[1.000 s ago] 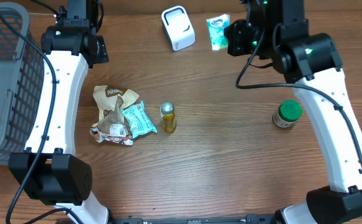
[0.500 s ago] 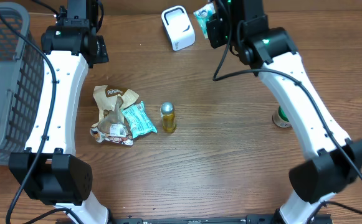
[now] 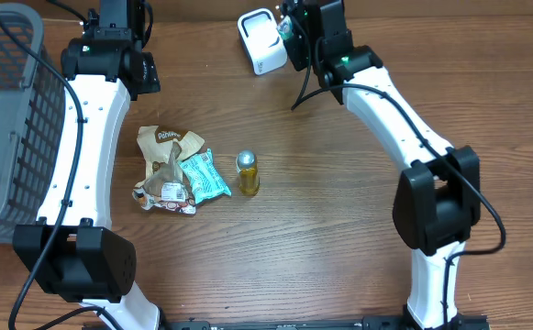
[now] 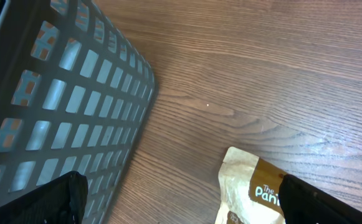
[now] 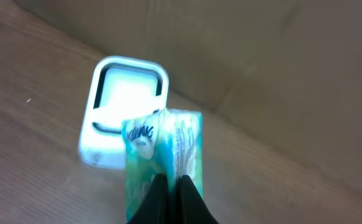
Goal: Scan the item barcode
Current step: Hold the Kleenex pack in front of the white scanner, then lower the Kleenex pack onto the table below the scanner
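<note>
— What is the biggest thing on the wooden table (image 3: pixel 339 238)?

— The grey basket (image 3: pixel 0 110), far to the left of the white scanner (image 3: pixel 261 41), at the table's edge.

— And the arms?

— The left gripper (image 4: pixel 181 193) hangs well left of the scanner, close by the basket wall. Its fingers (image 4: pixel 37 202) are spread wide, with only bare wood and a corner of a pouch below them. The right gripper (image 5: pixel 168 183) is just right of the scanner, pinched tight on one end of the tissue pack (image 5: pixel 162 146).

— So where is the pack?

— Held right beside the scanner. From the wrist camera it stands in front of the scanner's pale window. Whether the two touch, I cannot tell.

— Anything else?

— Nearer the robot than the scanner, and to its left, lies a crumpled brown pouch (image 3: pixel 163 170) with a teal snack wrapper (image 3: pixel 204 176) against it. A small yellow bottle (image 3: pixel 248 174) lies almost straight in front of the scanner, well apart from it.
</note>
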Motion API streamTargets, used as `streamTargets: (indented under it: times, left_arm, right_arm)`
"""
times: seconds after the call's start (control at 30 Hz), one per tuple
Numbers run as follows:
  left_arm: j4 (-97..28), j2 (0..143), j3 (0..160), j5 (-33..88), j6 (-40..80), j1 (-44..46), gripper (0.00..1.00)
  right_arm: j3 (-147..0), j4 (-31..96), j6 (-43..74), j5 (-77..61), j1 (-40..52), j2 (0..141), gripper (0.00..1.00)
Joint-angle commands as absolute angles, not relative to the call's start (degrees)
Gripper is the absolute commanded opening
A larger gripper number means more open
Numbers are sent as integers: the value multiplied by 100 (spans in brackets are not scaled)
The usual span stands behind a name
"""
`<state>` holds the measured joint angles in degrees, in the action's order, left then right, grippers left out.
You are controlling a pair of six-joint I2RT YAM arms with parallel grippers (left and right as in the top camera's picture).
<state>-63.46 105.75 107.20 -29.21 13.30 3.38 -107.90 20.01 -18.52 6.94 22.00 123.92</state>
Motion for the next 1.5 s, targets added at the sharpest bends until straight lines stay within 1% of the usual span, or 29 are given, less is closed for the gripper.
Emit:
streamTargets:
  times: [0.0,0.07,0.2,0.4,0.63,0.8,0.9,0.93,0.97,1.03,1.13,1.17,1.2,1.3,1.47]
  left_arm:
    - [-6340,10468,10809,-2998,1282,377,100]
    - [-6337,10468,10809,-2995,1282,379,100]
    - [-6337,10468,10809,-2998,1282,379,99]
    - [-6337,10468,10809,-2998,1282,377,100]
    - [-6337,10468,10809,-2998,1282,386,99]
    - [-6337,10468,10809,-2995,1284,390,100]
    - [-6337,10468,10812,-2998,1282,388,100]
    - [-6340,10468,10809,-2998,1282,388,100]
    - [-6340,10468,10809,-2998,1282,388,99]
    - [-6340,10468,10812,-2998,1282,388,100]
    - [-6340,10468,10812,-2998,1282,388,99]
    - [-6340,10468,10809,-2998,1282,388,100]
    - [-6340,10468,10809,-2998,1282,388,100]
    - [-6337,10468,10809,-2998,1284,388,100]
    - [-6337,10468,10812,-2998,1282,388,100]
  right_arm:
    - [-10899,1385,-2515,976,2414,12641,4]
    - [-10899,862,-2777,989,2482,12844,4]
    - [-10899,285,-2777,987,2502,13207,3]
    - [-10899,-158,-2779,1125,2502,13622,4]
    - [-10901,-572,-2738,1175,2502,13570,4]
    - [-10901,1,-1662,1704,2491,13015,4]
    - [-10901,904,-674,1444,2307,12512,4]
    - [-10901,1164,-499,1170,2237,12436,6]
    - [-10901,1352,-419,930,2176,12401,11]
    - [-10892,1977,-423,132,1942,12409,25]
    - [-10777,2582,-425,-526,1603,12586,41]
    - [-10748,2644,-427,-631,1544,12645,44]
    - [-10718,2753,-429,-860,1435,12766,49]
    - [-10718,2882,-604,-1345,1280,13082,57]
    - [-10715,2838,-952,-1511,1247,13467,56]
